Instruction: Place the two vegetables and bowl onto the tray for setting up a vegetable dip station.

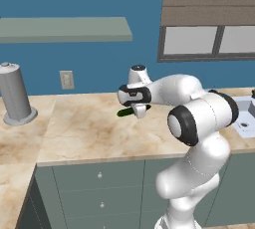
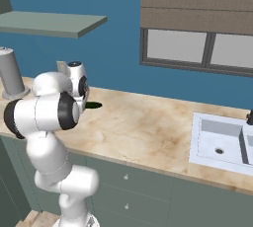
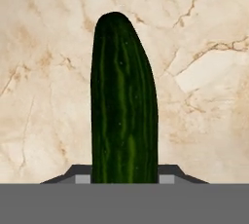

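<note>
Dark green, striped, and dead centre: the cucumber runs straight away from the hand in the hand view, its long axis lined up with the camera's up-down line and its rounded far tip well out ahead. Near end sits right between the two dark finger tips, one grey pad peeking out on each side of it. So the relation that matters is a good one: the fingers straddle the narrow width, and the length runs crosswise to the closing direction.

From the left base view the hand is down low over the marble desk, with a sliver of cucumber poking out beside it. The right base view agrees: the green end shows just past the wrist, lying flat on the desk.

Are the fingers clamped, or only bracketing it? Cannot tell from here; the pads look snug against the sides, but the contact itself is cut off by the frame's bottom edge. The cucumber appears to rest on the desk, not lifted.

My read: this is the grasp step on the first vegetable, with the carry to the tray ahead.
</note>
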